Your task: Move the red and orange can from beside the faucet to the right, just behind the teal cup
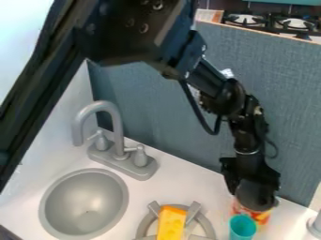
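Jaws by red-orange can [263, 217], opening and hold unclear, teal cup [242, 227] in front, yellow wedge [171, 224] on burner [145, 225].

Can't tell whether the hand [252, 176] touches the dark round-ended piece [256, 195] or just overlaps it. Can't make out print on the red-and-orange container [262, 216], part hidden behind that piece and the teal cup [242, 227]. Can't see the cup's base, cut off at the bottom edge. Lose the lower ends of the yellow block [171, 224] and grey burner ring [145, 225] there too. Can't identify the pale thing [316, 224], cut off at right. Can't see all of the black stove [268, 21], cropped at right.
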